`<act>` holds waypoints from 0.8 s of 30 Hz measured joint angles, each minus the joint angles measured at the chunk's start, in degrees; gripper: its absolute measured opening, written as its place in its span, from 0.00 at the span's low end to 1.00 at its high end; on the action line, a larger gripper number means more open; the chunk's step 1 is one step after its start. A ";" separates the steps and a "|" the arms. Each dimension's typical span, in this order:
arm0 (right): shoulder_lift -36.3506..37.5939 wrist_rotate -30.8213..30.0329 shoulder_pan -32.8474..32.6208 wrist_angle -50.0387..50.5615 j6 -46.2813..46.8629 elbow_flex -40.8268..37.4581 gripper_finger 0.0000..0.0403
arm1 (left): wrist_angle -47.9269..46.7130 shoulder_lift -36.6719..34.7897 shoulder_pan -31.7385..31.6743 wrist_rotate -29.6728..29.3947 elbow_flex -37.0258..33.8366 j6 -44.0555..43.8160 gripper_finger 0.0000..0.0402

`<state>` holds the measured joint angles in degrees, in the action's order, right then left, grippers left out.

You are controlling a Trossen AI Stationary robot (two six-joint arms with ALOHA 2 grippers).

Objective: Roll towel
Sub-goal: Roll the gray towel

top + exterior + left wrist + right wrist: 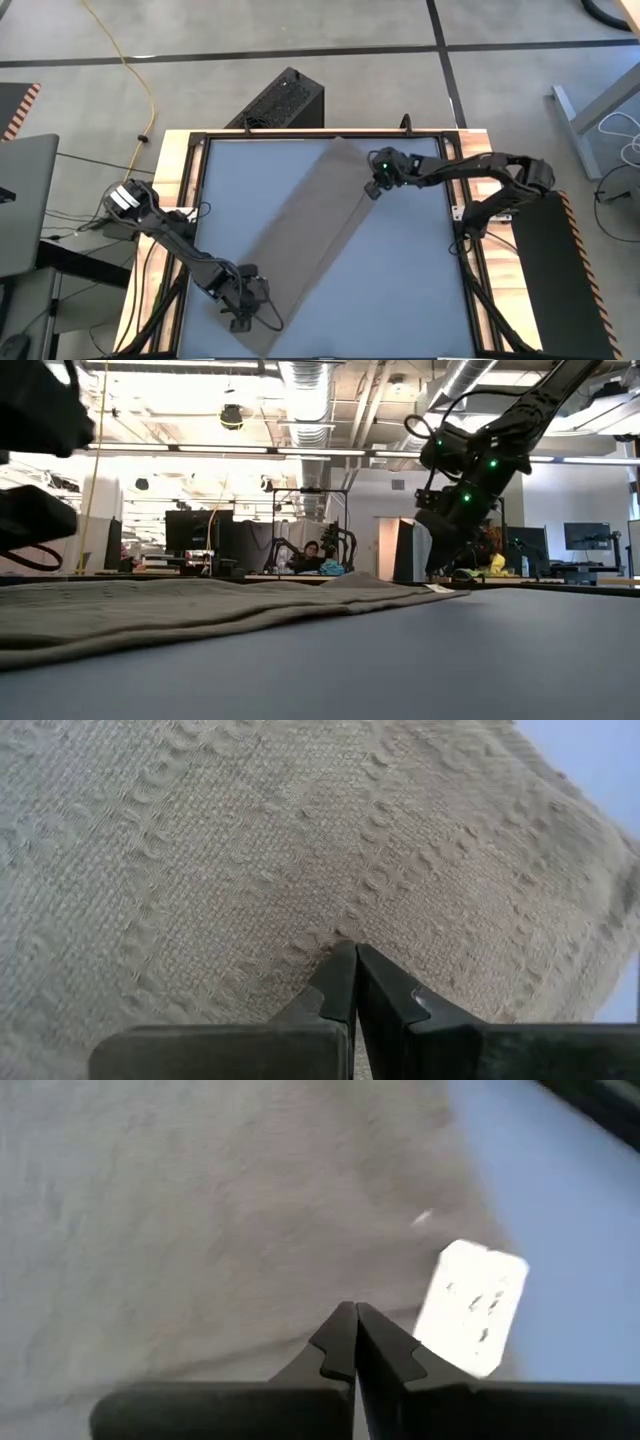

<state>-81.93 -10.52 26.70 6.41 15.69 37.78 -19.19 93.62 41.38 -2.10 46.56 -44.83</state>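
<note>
My right wrist view shows the tag (pixel 470 1308) best. The towel (pixel 300 245) runs diagonally, lower left to upper centre. Both grippers, left (pixel 355 952) and right (pixel 355 1312), are pinched closed, empty.

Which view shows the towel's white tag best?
The right wrist view: the white tag lies large at the towel edge. The low view shows a pale speck; the high and left wrist views show none.

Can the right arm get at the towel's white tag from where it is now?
Probably yes. The right gripper, fingers together, hangs just above the towel at its far end, and the white tag lies uncovered right beside it; nothing stands between them.
</note>
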 joint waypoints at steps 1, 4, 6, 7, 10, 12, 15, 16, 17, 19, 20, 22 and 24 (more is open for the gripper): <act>0.08 0.00 0.57 -0.22 0.81 0.06 0.10 | -0.11 -0.59 0.12 -0.36 -0.02 0.01 0.00; -0.31 0.09 2.08 -1.41 1.46 0.06 0.18 | -0.28 -1.37 0.21 -1.34 -0.10 0.03 0.00; -0.72 0.09 2.77 -2.49 1.48 0.06 0.24 | 0.03 -1.69 0.13 -1.92 -0.08 0.10 0.00; -0.90 0.11 3.15 -3.01 1.89 0.06 0.27 | 0.14 -1.70 0.12 -2.18 -0.06 0.12 0.00; -1.88 0.11 4.39 -3.89 2.33 0.08 0.35 | 0.10 -1.70 0.14 -2.22 -0.06 0.10 0.00; -2.20 0.11 5.42 -3.61 2.11 0.06 0.40 | 0.20 -1.70 0.14 -2.22 -0.06 0.08 0.00; -2.97 0.13 6.73 -4.78 1.85 0.23 0.45 | 0.39 -1.70 0.14 -2.20 -0.06 0.05 0.00; -3.47 0.13 7.06 -4.82 1.70 0.17 0.47 | 0.41 -1.70 0.14 -2.21 -0.06 0.04 0.00; -4.01 0.21 7.27 -5.62 1.48 0.19 0.48 | 0.48 -1.70 0.14 -2.22 -0.05 0.04 0.00; -5.05 0.35 7.33 -5.61 2.22 0.25 0.49 | 0.52 -1.70 0.14 -2.24 -0.04 0.00 0.00; -5.69 0.35 7.58 -5.53 2.99 0.19 0.50 | 0.59 -1.70 0.14 -2.26 -0.01 -0.07 0.00; -7.09 0.35 7.83 -5.81 4.16 0.26 0.50 | 0.60 -1.70 0.14 -2.26 0.01 -0.21 0.00; -8.17 0.33 8.09 -5.62 4.23 0.30 0.50 | 0.69 -1.72 0.14 -2.28 0.03 -0.45 0.00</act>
<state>-90.10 -10.20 34.79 0.80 19.92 38.09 -18.50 91.90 41.52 -4.38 46.59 -45.28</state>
